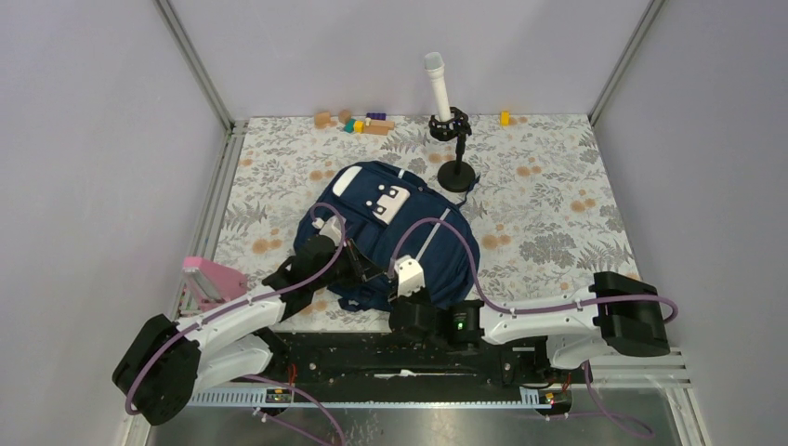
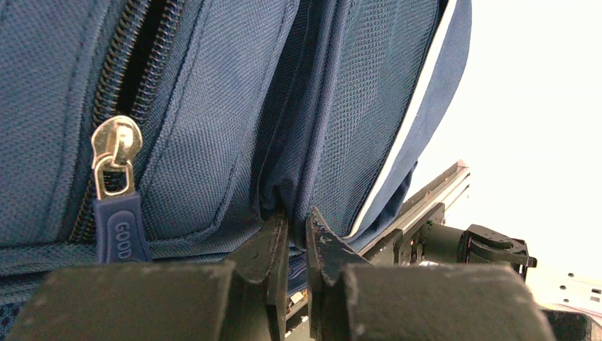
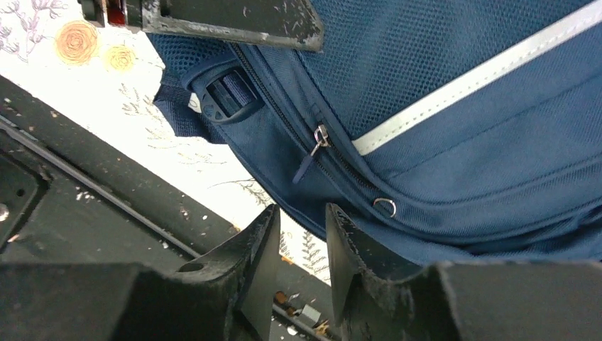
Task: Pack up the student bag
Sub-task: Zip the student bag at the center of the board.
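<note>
Floral table (image 1: 558, 186) has the student bag (image 1: 372, 232) slumped near my bases, looks soft and saggy so I reckon seams are the handle: left jaws pinching a fold beside the zipper pull (image 2: 119, 227), right jaws slightly parted, empty, at its near edge.

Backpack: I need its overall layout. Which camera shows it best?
Top external: nearly the whole backpack is visible. The left wrist shows only fabric and a gold zipper; the right wrist, a corner with white stripe.
</note>
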### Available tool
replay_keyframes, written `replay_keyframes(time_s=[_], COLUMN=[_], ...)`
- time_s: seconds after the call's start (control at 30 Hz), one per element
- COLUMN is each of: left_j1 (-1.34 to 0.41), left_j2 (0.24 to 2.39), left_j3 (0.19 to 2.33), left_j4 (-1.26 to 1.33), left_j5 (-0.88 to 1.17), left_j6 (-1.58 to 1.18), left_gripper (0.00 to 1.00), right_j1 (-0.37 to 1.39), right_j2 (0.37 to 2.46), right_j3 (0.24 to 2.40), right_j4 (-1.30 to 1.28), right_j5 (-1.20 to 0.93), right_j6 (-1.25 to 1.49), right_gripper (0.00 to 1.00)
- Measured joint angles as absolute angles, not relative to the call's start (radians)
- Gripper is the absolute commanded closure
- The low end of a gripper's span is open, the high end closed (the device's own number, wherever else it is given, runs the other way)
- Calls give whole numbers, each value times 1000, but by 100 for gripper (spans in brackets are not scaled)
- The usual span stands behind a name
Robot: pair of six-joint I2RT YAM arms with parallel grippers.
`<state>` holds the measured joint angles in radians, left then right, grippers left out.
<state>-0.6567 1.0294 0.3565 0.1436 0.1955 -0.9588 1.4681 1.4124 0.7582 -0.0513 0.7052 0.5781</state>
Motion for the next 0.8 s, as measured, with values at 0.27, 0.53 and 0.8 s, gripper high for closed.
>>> replay_keyframes(time_s=[0.27, 0.53, 0.8], left_j1=[-657, -657, -657], left_j2=[1022, 1000, 997], left_j3=[356, 356, 356], left_j4=[143, 136, 136], left_j5=[199, 199, 199], left_j6=[-959, -959, -962], left_gripper=[100, 100, 100], right_j1=[1455, 1414, 1377], right_j2=[1393, 1483, 1586], right_j3=[807, 883, 927], right_j4=[-155, -184, -205], right_j5=[679, 688, 689], right_j6=[752, 834, 847], right_gripper=[56, 58, 61])
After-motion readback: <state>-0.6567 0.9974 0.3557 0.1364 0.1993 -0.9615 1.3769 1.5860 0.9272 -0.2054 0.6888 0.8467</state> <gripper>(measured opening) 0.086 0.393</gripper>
